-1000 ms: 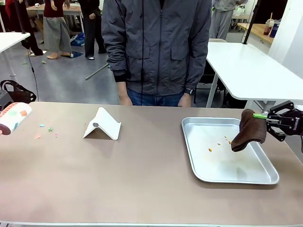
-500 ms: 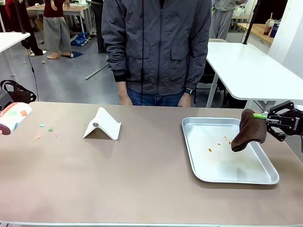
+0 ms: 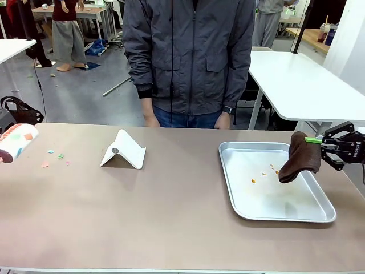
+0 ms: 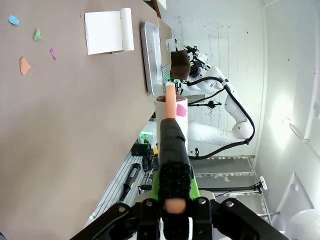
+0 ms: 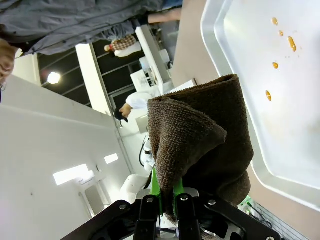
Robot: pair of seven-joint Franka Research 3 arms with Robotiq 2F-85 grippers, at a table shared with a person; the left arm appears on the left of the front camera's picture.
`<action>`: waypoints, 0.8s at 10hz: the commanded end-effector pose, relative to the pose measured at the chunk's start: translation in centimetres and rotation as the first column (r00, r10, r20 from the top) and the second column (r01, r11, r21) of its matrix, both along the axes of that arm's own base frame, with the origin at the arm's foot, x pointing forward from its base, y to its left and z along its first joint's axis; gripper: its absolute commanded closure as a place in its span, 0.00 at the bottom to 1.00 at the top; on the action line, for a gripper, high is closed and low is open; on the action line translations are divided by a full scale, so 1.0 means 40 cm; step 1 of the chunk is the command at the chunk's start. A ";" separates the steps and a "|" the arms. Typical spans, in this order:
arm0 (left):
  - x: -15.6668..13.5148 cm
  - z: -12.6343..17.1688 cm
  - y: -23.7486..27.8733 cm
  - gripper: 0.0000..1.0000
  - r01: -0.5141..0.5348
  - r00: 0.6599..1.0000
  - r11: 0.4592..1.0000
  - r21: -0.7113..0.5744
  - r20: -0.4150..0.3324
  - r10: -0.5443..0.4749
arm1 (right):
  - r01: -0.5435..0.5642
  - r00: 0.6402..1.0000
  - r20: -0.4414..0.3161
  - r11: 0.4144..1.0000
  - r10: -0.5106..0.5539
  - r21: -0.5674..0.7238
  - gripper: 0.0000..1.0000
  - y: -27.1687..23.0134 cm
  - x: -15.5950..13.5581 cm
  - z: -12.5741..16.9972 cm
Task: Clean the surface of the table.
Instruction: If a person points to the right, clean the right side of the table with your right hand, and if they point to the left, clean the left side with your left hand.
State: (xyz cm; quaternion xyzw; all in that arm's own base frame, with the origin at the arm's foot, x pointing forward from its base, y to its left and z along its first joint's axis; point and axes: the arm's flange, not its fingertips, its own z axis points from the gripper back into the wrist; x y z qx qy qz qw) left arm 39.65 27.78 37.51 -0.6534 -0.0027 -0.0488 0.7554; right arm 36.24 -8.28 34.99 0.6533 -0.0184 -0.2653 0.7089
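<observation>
A: Where's the table (image 3: 171, 222) sitting?
B: It's spanning your front, scraps (image 3: 57, 155) lying at ten o'clock; it's looking stiff and smooth, so you're wiping its top, not gripping it
A: Grippers?
B: Left gripper (image 4: 171, 126) is clamping a roller (image 3: 16, 141), right gripper (image 3: 317, 141) is clamping a cloth (image 3: 299, 158) at three o'clock

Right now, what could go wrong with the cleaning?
The cloth hangs from the right gripper over the tray; swinging it could flick crumbs onto the table. The roller in the left gripper might push the paper scraps off the table's edge, or bump the white stand nearby.
</observation>
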 end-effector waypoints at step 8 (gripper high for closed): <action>-0.005 0.014 -0.006 1.00 0.007 1.000 1.000 -0.003 0.015 -0.007 | -0.003 1.000 -0.017 1.000 0.003 -0.007 1.00 0.002 0.000 0.010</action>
